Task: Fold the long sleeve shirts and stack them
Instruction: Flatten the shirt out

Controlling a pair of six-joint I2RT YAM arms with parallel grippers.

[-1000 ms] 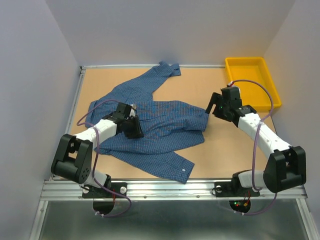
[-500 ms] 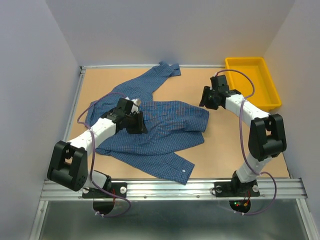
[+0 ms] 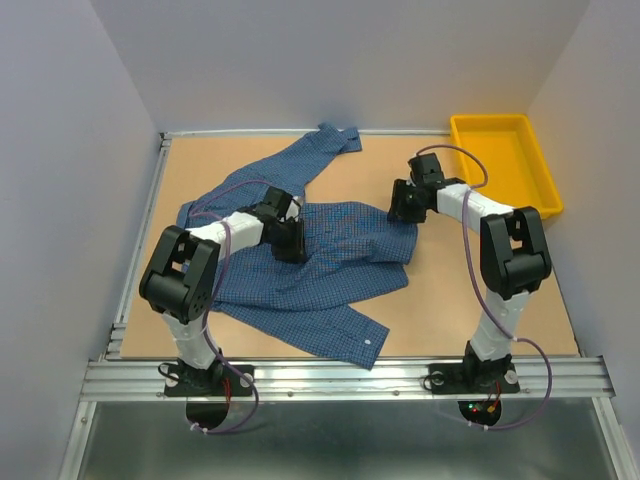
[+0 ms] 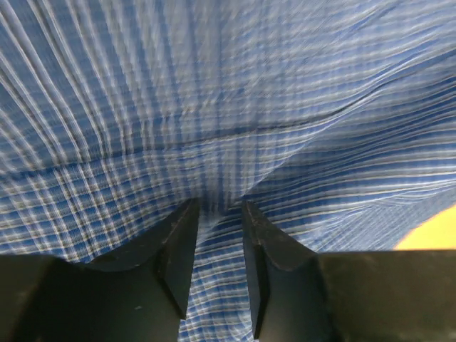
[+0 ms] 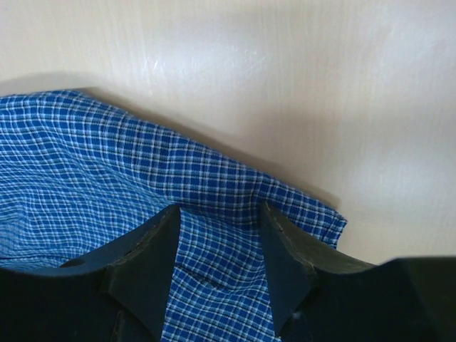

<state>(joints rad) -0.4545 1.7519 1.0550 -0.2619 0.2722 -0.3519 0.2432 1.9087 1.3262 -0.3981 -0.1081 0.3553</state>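
Long sleeve shirt (image 3: 340, 262): one, blue check, spread rumpled over the left and middle of the table (image 3: 450, 300). One sleeve reaches to the far edge, and a cuffed one trails toward the near edge.

— Anything else out there?

One yellow bin (image 3: 505, 165) in the far right corner, well apart from the cloth. And my two grippers, both at the shirt.

— Left one?

My left gripper (image 3: 293, 243) is down on the shirt's body near its middle, with its fingers (image 4: 178, 249) parted over the cloth. Creases run across the cloth under them.

— Right?

My right gripper (image 3: 398, 205) sits at the far right corner of the shirt's body. Its fingers (image 5: 153, 263) stand either side of a raised fold just inside the hem, with bare table beyond. Whether they truly clamp it, I cannot tell.

— What's changed in the last second?

The right arm was out beside the bin, off the cloth, and now it's swung in to that corner. The left has slid across the shirt from the left side toward the centre. The shirt itself lies about where it did.
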